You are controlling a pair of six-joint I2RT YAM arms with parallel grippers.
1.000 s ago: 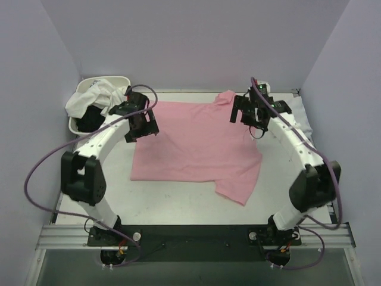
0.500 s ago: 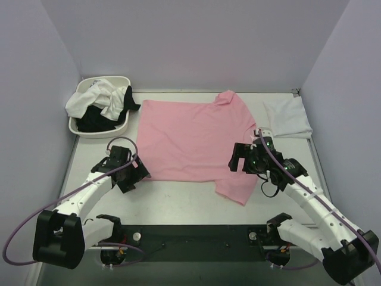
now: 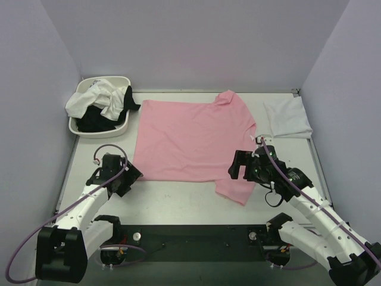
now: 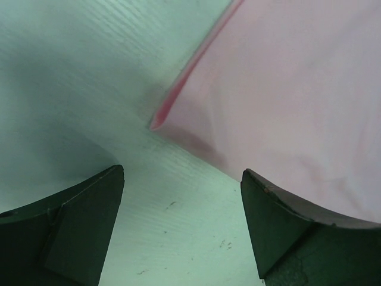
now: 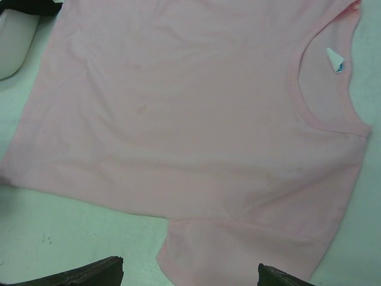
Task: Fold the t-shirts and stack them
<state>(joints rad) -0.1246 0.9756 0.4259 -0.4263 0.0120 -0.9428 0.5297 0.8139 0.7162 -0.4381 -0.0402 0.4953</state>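
Pink t-shirt point(image 3: 190, 140): one, flat on the table point(image 3: 178, 196). I count one folded white t-shirt point(image 3: 287, 118) far right, plus one white shirt point(image 3: 89, 100) and one black shirt point(image 3: 95, 121) in the basin point(image 3: 101, 80). Left gripper point(image 3: 130, 177) at the pink one's near-left corner, right gripper point(image 3: 236, 165) over its near sleeve, both wide and empty.

The pink shirt point(image 3: 190, 140) is soft, matt cloth, smooth but for faint creases, with a stitched neckband. The table point(image 3: 178, 199) is pale and matt, fine-grained and lightly scuffed. The basin point(image 3: 116, 78) looks like smooth white plastic. The white shirt point(image 3: 289, 119) is matt cloth. The left arm point(image 3: 89, 199) has slightly glossy white shells.
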